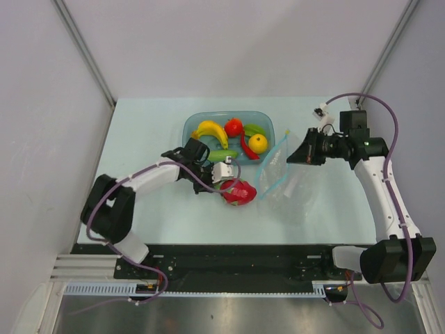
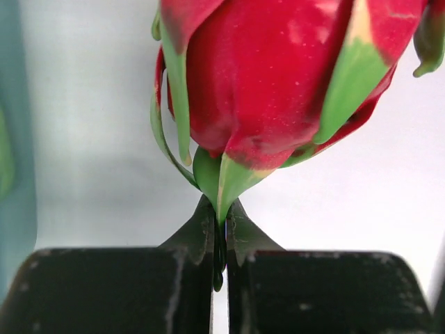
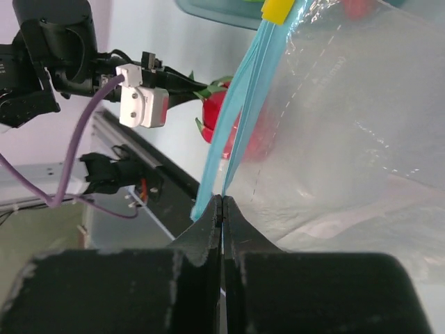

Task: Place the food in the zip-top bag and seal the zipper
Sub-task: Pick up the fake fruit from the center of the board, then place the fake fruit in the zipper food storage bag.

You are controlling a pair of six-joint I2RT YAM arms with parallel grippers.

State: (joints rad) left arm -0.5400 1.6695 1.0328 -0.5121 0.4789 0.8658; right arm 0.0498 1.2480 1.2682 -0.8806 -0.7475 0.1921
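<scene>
Left tool (image 2: 220,224) tight on dragon fruit (image 2: 271,76) leaf tip just ahead; right tool (image 3: 222,209) tight on zipper (image 3: 240,104) of zip-top bag (image 3: 348,139).

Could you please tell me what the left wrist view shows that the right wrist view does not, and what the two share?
Only the left wrist view: a close-up of the left pincer shut on a green leaf tip at the base of the dragon fruit.
Only the right wrist view: the right pincer shut on the blue zipper of the clear zip-top bag, with a yellow tab at the strip's far end.
Both: the dragon fruit and an edge of the teal tray.
</scene>
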